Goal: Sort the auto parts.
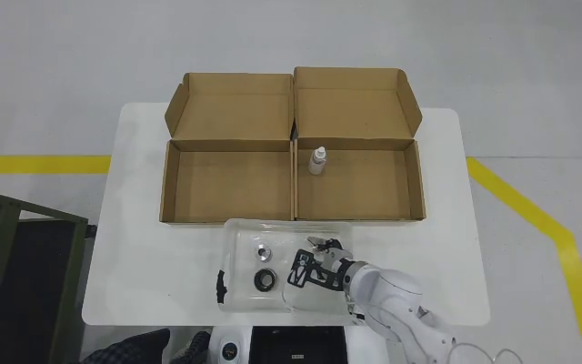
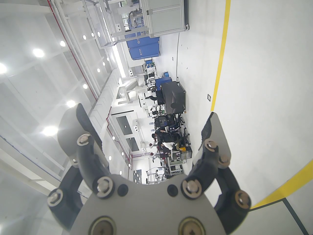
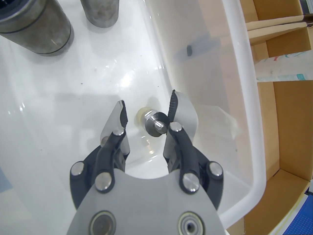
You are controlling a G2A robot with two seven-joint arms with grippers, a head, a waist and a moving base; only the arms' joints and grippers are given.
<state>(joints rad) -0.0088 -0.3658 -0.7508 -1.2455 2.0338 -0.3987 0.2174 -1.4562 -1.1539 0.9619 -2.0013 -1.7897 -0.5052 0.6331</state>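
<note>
Two grippers, both empty: right gripper (image 3: 148,106) half-open astride small metal stud (image 3: 154,124) lying by far wall of clear bin (image 1: 238,238) at table (image 1: 136,182) near edge; left gripper (image 2: 146,113) wide open; white bottle (image 1: 317,161) in right box (image 1: 373,187), label unreadable.

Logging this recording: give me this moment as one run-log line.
right claw: open, astride small metal stud in clear bin | left claw: open, facing room | bottle: in right box
</note>
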